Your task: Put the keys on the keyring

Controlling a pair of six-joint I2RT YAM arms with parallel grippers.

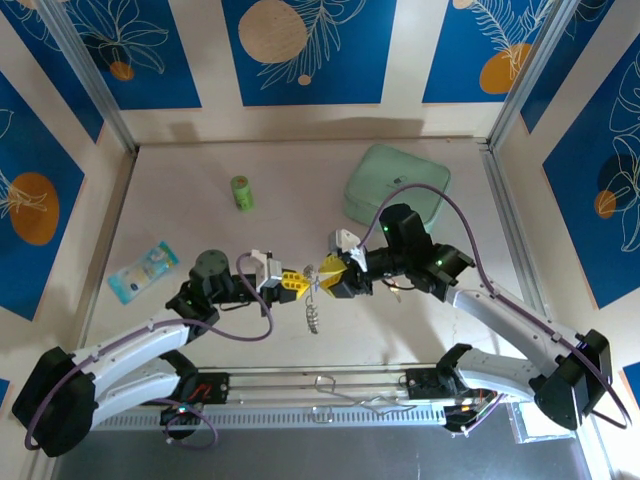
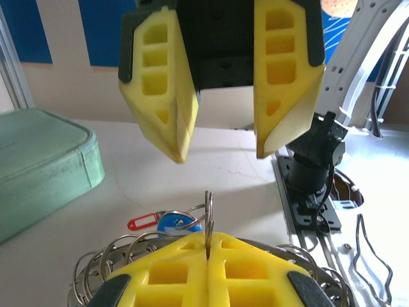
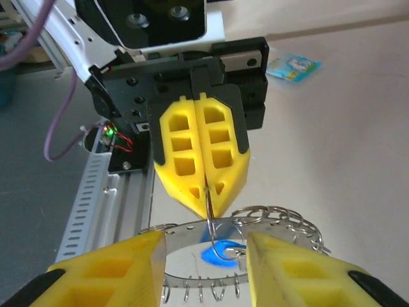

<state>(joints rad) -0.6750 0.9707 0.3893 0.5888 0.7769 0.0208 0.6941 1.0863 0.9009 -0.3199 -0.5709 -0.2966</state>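
My left gripper (image 1: pixel 298 283) (image 2: pixel 208 238) is shut on a small split ring (image 2: pixel 208 211) that stands upright between its yellow fingers. From that ring the keyring (image 1: pixel 312 318) (image 3: pixel 281 220) hangs, a thin metal band fringed with small rings. The keys' blue tag (image 2: pixel 171 222) (image 3: pixel 220 251) and red tag (image 2: pixel 143 222) hang with it; their blades are hard to make out. My right gripper (image 1: pixel 335 275) (image 3: pixel 204 246) faces the left one, open, its fingers either side of the hanging ring and touching nothing.
A pale green pouch (image 1: pixel 397 185) (image 2: pixel 38 166) lies behind the right arm. A small green cylinder (image 1: pixel 241 192) stands at the back, and a blue packet (image 1: pixel 143 270) (image 3: pixel 293 65) lies at the left. A metal rail (image 1: pixel 320 385) runs along the near edge.
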